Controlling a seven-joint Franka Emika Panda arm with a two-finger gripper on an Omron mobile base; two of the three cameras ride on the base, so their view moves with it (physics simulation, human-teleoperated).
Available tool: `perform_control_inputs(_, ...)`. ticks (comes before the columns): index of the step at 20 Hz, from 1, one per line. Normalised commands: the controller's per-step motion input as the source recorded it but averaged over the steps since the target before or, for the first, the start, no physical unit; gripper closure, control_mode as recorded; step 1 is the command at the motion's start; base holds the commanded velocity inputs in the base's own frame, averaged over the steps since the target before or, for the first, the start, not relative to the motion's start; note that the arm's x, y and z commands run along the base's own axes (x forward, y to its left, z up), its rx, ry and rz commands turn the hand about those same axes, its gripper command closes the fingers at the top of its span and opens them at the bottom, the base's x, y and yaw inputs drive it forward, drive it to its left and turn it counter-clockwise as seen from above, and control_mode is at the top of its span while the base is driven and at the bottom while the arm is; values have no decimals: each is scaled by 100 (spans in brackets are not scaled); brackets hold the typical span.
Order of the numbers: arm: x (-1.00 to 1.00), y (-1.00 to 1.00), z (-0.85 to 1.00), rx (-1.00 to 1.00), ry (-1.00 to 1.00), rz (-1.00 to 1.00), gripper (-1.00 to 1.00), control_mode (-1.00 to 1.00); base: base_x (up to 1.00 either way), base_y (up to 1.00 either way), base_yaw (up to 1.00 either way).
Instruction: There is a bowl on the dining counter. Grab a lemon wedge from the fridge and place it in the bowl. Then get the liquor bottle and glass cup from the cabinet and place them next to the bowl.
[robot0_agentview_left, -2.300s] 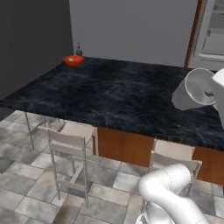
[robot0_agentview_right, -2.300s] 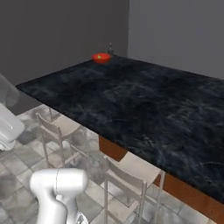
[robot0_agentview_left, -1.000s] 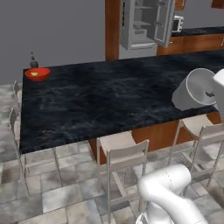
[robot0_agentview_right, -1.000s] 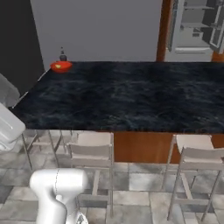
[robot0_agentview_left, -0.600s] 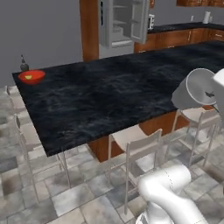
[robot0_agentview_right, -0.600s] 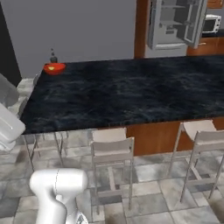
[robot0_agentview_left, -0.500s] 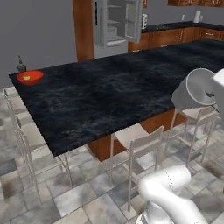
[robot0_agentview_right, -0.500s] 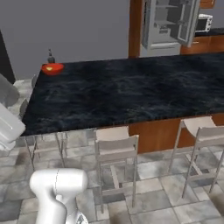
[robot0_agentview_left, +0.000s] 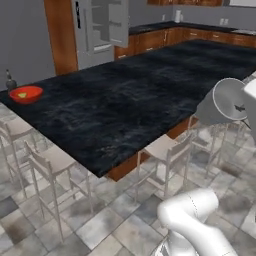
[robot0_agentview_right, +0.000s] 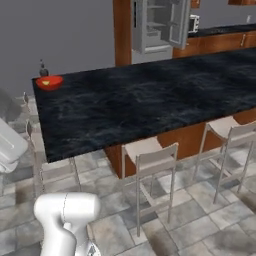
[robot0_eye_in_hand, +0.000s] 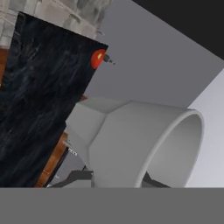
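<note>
Glass cup (robot0_eye_in_hand: 144, 144) sits clamped in the gripper (robot0_eye_in_hand: 113, 180), lying on its side, mouth pointing sideways, carried high and well apart from the bowl (robot0_agentview_left: 26, 93) at the far corner of the dining counter (robot0_agentview_left: 125, 105). Lemon wedge (robot0_agentview_left: 22, 94) is in the bowl; liquor bottle (robot0_agentview_left: 9, 81) stands just behind it.

Risks, as a guess: tilted cup slipping from the grip in transit, or clipping bowl or bottle on set-down, since they crowd that corner.

Hand view shows the fingers at the cup's rim; base views show the fridge (robot0_agentview_right: 159, 26) standing open, plus stools (robot0_agentview_right: 150, 165).
</note>
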Motion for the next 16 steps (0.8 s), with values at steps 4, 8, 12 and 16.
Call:
perform_control_inputs(4, 0, 0, 0, 0, 0, 0, 100, 100, 0, 100, -41)
perform_control_inputs(8, 0, 0, 0, 0, 0, 0, 100, 100, 0, 100, -40)
perform_control_inputs(12, 0, 0, 0, 0, 0, 0, 100, 100, 0, 100, -40)
perform_control_inputs(16, 0, 0, 0, 0, 0, 0, 100, 100, 0, 100, -40)
